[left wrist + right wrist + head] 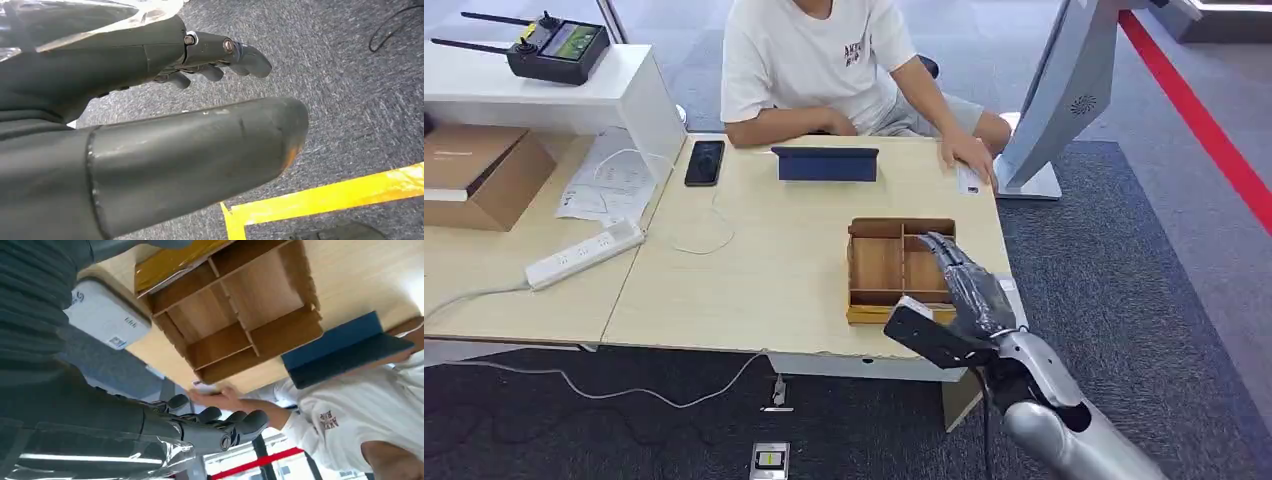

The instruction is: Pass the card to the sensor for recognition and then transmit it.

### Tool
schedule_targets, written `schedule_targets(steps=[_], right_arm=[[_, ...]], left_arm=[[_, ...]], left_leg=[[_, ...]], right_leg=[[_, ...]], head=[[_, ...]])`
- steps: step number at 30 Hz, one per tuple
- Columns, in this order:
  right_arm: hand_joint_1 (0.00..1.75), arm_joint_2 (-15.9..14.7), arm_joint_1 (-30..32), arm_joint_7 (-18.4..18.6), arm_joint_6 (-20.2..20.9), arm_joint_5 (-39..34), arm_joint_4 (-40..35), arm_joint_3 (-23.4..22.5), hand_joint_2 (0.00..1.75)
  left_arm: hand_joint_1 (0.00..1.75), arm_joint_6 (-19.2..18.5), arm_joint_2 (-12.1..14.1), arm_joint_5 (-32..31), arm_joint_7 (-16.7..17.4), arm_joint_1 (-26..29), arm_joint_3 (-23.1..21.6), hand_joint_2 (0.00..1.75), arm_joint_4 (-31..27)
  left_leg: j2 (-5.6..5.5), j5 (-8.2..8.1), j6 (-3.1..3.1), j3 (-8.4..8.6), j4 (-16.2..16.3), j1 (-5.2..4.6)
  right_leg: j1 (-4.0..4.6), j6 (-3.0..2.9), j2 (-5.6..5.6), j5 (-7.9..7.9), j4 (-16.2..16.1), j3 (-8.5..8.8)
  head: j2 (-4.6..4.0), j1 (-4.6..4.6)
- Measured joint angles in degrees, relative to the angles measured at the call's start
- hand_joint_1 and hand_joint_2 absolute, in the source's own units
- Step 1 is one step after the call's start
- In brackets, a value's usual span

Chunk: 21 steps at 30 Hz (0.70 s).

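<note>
Right hand point(964, 280) hovers released, holding nothing, over the brown wooden compartment tray point(876, 265) by the table's right edge, likely reaching for a card.

A light wooden table point(754, 270) stands on grey carpet point(1144, 290) crossed by a red floor stripe point(1199, 120). A white shelf unit point(639, 95) sits on a second table point(494, 290) to its left. Yellow tape point(325, 195) marks the carpet elsewhere.

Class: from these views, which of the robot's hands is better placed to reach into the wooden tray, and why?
The right hand: it hovers open over the wooden tray on the table. The left hand hangs open over carpet and yellow floor tape.
</note>
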Motion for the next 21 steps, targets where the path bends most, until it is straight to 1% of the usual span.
schedule_targets(steps=[9,15,18,21], right_arm=[[0.00,1.7,0.3,1.4,-2.2,9.3,3.9,1.5,1.75],[0.00,4.2,0.1,1.2,-7.7,18.1,10.6,2.6,1.75],[0.00,5.6,-0.2,0.6,-10.3,18.9,15.0,3.1,1.75],[0.00,6.8,-0.4,-0.3,-11.7,18.2,18.5,3.4,1.75]], left_arm=[[0.00,0.1,-0.3,-0.7,0.0,-0.1,0.0,0.00,0.0],[0.00,0.1,-0.3,-0.9,0.4,-0.1,0.0,0.00,0.0],[0.00,0.4,-0.5,-0.9,0.4,-0.2,0.0,0.00,0.0],[0.00,0.6,-0.7,-0.9,0.5,-0.1,0.0,0.00,0.0]], left_leg=[[0.00,0.00,0.00,-0.02,0.0,0.01],[-0.01,0.00,0.00,-0.03,0.0,0.01],[-0.02,0.00,0.00,-0.03,0.0,0.01],[-0.02,0.00,0.00,-0.03,0.0,0.01]], right_leg=[[0.01,0.00,0.00,0.00,0.0,-0.01],[0.01,0.00,0.00,0.00,0.0,0.00],[0.01,0.00,0.00,0.00,0.0,0.00],[0.01,0.00,0.00,0.00,0.0,0.00]], head=[[0.00,0.00],[0.00,0.00],[0.00,0.00],[0.00,0.00]])
